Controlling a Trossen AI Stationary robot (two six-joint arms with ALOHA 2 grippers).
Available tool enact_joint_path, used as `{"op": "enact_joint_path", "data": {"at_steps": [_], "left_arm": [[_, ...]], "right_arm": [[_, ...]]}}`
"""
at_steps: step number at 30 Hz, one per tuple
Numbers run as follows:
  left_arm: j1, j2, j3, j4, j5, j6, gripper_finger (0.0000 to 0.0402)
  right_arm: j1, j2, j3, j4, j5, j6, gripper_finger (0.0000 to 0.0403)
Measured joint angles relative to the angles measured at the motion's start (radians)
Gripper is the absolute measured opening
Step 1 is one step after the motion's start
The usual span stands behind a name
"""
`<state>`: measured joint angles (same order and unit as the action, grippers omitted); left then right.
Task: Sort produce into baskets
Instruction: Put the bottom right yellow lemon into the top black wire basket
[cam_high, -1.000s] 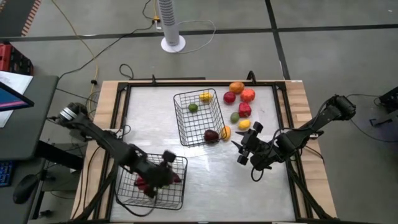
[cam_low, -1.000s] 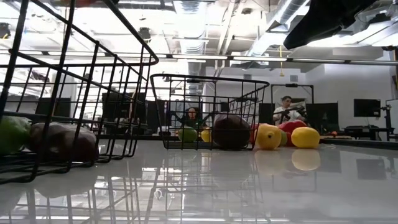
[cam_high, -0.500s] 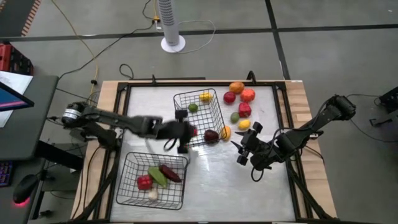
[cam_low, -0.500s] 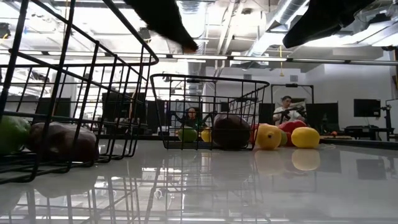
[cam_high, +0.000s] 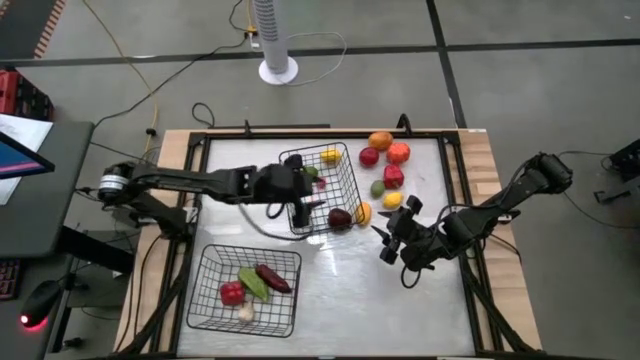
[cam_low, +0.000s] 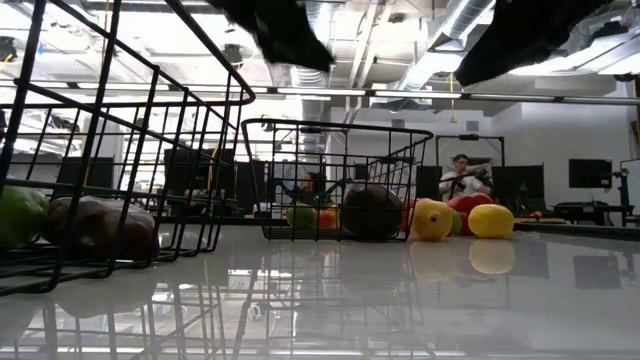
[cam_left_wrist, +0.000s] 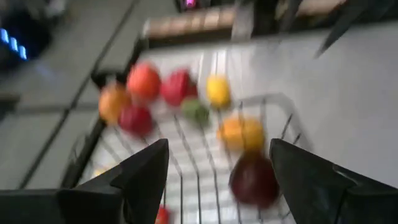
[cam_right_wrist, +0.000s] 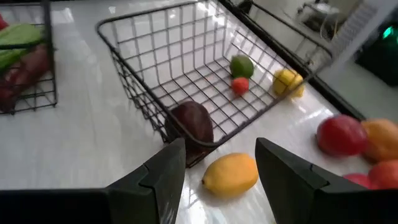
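Two black wire baskets stand on the white table. The far basket holds a yellow piece, a green piece and a small red piece. A dark maroon piece lies at its near right corner. The near left basket holds red, green, maroon and white pieces. My left gripper hangs open and empty above the far basket, and its wrist view looks down into it. My right gripper is open and empty above the table, right of that basket.
Loose produce lies on the table right of the far basket: orange, reds, orange-red, green, yellow and yellow-orange. Bare table lies near the front edge, between the near basket and my right gripper.
My left gripper has risen out of the near left basket and swung toward the table's far and right side, ending above the far basket. A small red piece that was not in the far basket before now lies on its floor.
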<state>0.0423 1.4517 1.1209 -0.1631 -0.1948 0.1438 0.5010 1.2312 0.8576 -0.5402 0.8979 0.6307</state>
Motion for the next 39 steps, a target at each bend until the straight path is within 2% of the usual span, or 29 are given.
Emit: {"op": "enact_joint_path", "data": {"at_steps": [6,9,13,22,28,32,39], "left_arm": [[-0.086,-0.133,-0.122,0.271,0.007,0.081,0.0255],[-0.119,-0.213,-0.193,0.354,-0.010,0.097,0.0250],[-0.153,-0.334,-0.265,0.356,-0.053,0.096,0.0250],[-0.211,-0.555,-0.389,0.365,-0.056,0.079,0.0249],[-0.215,-0.576,-0.392,0.326,-0.052,0.064,0.0249],[-0.214,-0.553,-0.392,0.339,-0.054,0.066,0.0249],[-0.214,-0.534,-0.392,0.365,-0.055,0.073,0.0249]], "right_arm": [[-0.089,0.000,-0.125,0.097,0.017,-0.008,0.0229],[-0.127,0.000,-0.183,0.132,0.038,-0.001,0.0240],[-0.172,0.000,-0.236,0.162,0.037,0.045,0.0259],[-0.274,0.000,-0.316,0.159,-0.014,0.086,0.0301],[-0.372,0.000,-0.330,0.156,-0.062,0.120,0.0345],[-0.442,0.001,-0.331,0.160,-0.138,0.189,0.0373],[-0.494,0.107,-0.331,0.186,-0.156,0.275,0.0384]]}}
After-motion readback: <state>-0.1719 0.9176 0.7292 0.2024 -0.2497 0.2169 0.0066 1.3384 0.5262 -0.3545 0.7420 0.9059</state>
